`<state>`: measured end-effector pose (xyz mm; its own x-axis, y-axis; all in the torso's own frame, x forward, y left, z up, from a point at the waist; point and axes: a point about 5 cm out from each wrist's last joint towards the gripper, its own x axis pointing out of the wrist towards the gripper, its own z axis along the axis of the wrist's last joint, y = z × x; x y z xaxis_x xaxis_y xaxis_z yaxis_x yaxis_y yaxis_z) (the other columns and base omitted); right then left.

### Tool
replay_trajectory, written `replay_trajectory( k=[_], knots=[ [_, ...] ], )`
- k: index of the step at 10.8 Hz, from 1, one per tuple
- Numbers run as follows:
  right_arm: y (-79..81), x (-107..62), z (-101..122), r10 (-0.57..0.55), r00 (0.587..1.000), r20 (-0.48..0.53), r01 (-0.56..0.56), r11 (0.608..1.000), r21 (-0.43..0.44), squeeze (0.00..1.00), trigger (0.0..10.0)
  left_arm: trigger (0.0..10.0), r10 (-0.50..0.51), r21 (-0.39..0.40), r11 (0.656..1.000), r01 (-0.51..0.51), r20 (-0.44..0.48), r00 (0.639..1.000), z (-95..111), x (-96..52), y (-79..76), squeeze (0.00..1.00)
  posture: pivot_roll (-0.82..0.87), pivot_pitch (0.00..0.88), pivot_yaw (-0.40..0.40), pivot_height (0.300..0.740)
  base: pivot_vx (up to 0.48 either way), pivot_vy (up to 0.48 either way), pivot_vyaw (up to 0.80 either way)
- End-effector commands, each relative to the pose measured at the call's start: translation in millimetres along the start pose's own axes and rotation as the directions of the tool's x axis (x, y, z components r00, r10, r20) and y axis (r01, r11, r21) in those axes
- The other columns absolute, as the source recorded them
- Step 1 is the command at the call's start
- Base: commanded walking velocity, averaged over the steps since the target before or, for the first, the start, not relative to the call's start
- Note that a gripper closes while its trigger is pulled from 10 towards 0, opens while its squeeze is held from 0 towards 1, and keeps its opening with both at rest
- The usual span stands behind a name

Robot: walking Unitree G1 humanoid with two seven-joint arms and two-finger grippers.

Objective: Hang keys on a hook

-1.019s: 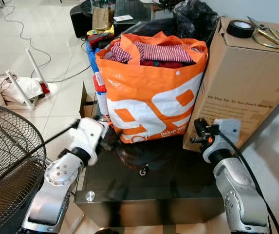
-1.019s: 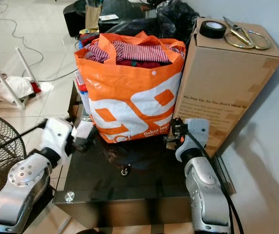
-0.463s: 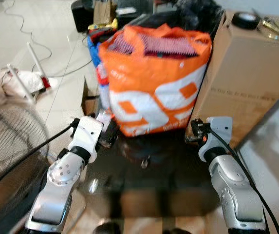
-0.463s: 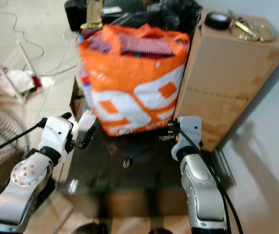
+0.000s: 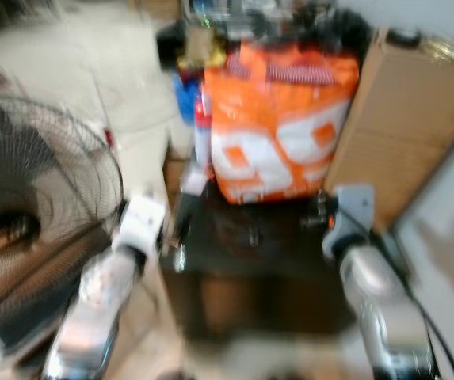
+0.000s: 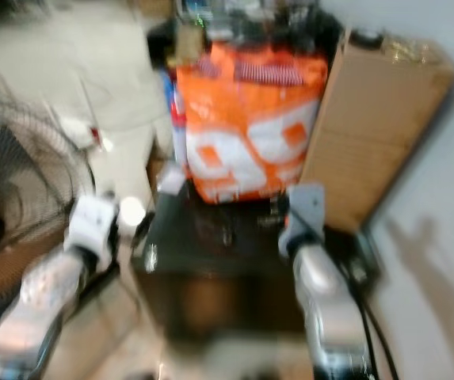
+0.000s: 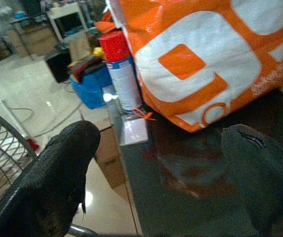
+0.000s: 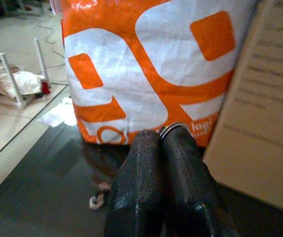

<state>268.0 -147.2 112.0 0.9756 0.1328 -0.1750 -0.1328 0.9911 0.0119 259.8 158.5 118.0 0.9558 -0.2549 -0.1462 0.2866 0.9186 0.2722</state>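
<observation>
The orange bag (image 8: pixel 146 69) carried large white shapes, one like a rounded figure 9, and in the right wrist view a small white word near its lower edge ended in "lagi"; the letters before it were hidden behind the fingers. The cardboard box (image 8: pixel 260 113) beside it bore several lines of dark print, too blurred to read. The red-capped spray can (image 7: pixel 123 74) had a blue and white label whose wording could not be made out.

Pale tiled floor (image 7: pixel 27 94) surrounds a dark table (image 7: pixel 190 197).
</observation>
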Motion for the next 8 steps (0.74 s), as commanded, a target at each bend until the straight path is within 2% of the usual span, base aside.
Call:
replay_trajectory(
  k=[1, 5, 8],
  knots=[
    [-2.3, 0.5, 4.1, -0.005, 1.000, 0.006, 0.005, 1.000, -0.005, 0.00, 10.0, 10.0, 0.014, 0.002, 1.000, -0.014, 0.006, 1.000, 2.2, 1.3, 1.7, 0.07, -0.05, 0.000, -0.011, 0.740, 0.000, 0.000, 0.00],
    [-5.3, 0.8, 4.4, -0.003, 1.000, -0.005, 0.003, 1.000, -0.023, 0.00, 10.0, 10.0, 0.031, -0.009, 0.999, -0.031, 0.001, 1.000, 1.0, 2.1, 3.3, 0.07, -0.06, 0.000, -0.010, 0.740, 0.000, 0.000, 0.00],
    [-6.7, 0.4, 4.2, -0.004, 1.000, -0.013, 0.004, 0.999, -0.036, 0.00, 10.0, 10.0, 0.031, -0.014, 0.999, -0.031, 0.001, 1.000, 1.9, 3.8, 2.3, 0.07, -0.07, 0.000, -0.008, 0.740, -0.272, 0.000, 0.00]
  ],
)
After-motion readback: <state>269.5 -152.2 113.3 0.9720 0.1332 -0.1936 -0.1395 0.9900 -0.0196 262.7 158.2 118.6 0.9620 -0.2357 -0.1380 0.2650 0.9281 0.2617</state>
